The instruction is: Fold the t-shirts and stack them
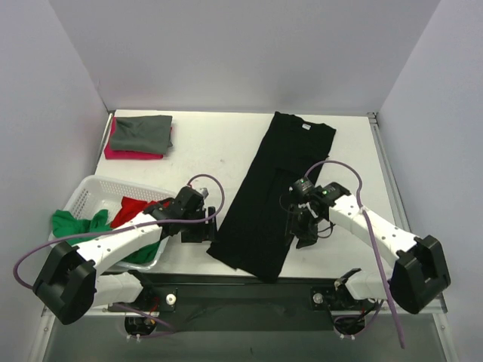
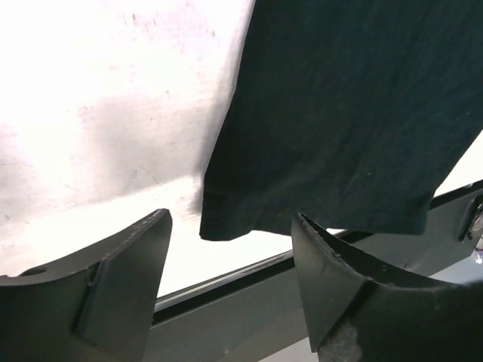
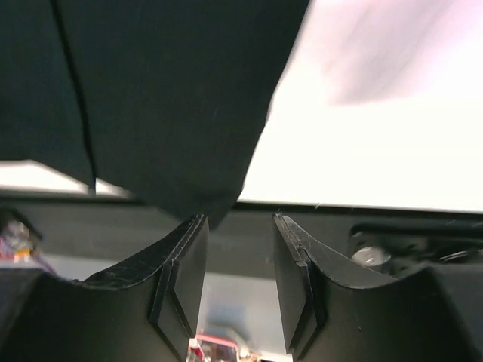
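1. Left end effector (image 2: 230, 219): spread wide, empty; hem corner of long black cloth t-shirt (image 2: 339, 113) just ahead, flat on white bench (image 2: 106, 113).
2. Right end effector (image 3: 238, 219): parted, empty; shirt's other corner just ahead.

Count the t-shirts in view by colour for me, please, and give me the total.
Black t-shirt: 1
Grey-green t-shirt: 1
Pink-red t-shirt: 1
Green t-shirt: 1
Red t-shirt: 1
Total: 5
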Controlling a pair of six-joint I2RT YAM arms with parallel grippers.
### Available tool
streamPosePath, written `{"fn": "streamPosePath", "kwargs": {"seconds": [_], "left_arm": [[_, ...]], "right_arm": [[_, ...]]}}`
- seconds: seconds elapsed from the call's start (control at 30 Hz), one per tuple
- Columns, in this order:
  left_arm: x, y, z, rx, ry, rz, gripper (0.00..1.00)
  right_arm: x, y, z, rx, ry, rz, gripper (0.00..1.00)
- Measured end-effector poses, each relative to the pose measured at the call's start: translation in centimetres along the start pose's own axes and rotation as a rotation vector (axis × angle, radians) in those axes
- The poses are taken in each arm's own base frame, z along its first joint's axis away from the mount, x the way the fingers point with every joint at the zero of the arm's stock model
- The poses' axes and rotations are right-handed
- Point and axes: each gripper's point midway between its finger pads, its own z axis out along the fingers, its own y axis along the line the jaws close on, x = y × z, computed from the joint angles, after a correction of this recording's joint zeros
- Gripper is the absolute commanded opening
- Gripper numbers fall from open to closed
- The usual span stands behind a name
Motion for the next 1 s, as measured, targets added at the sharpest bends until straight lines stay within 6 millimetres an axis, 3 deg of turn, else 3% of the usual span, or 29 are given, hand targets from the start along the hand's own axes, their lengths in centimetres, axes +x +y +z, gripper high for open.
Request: {"fn": "streamPosePath", "kwargs": {"seconds": [0.23,0.43,0.67,1.0], "left_arm": [[2.1,1.0,1.1,-0.001,0.072,-0.006,0.67],[2.8,1.0,1.4,0.012,0.100,-0.009,0.67],[3.4,1.2,1.7,0.018,0.111,-0.020,0.66],[4.0,1.6,1.4,0.032,0.104,-0.033,0.67]], "right_arm": [[5.0,1.3,1.0,-0.051,0.074,-0.037,0.42],[8.0,0.8,2.7,-0.047,0.158,-0.022,0.43],[9.9,1.3,4.4,-0.065,0.202,-0.032,0.43],[10.4,2.3,6.5,-0.053,0.219,-0.043,0.42]]}}
